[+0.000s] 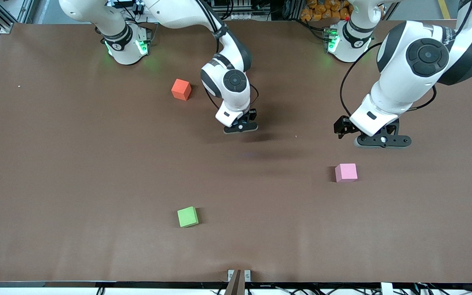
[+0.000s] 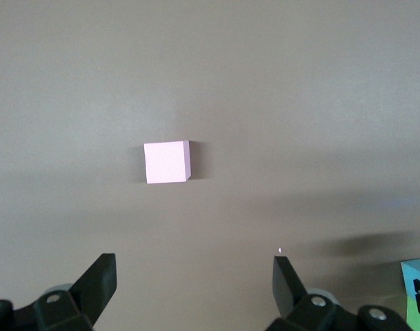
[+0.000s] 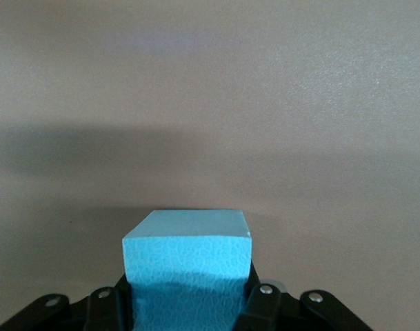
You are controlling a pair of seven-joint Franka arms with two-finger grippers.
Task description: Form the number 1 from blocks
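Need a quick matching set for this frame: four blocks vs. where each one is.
Blocks:
1. blue block
2. pink block
3. green block
4. orange block

Places:
A. on the table, closest to the front camera
B. held in the shut right gripper
C. on the table, closest to the robot bases
D. on the table near the open left gripper

Pairs: 1-B, 2-D, 3-A, 4-C
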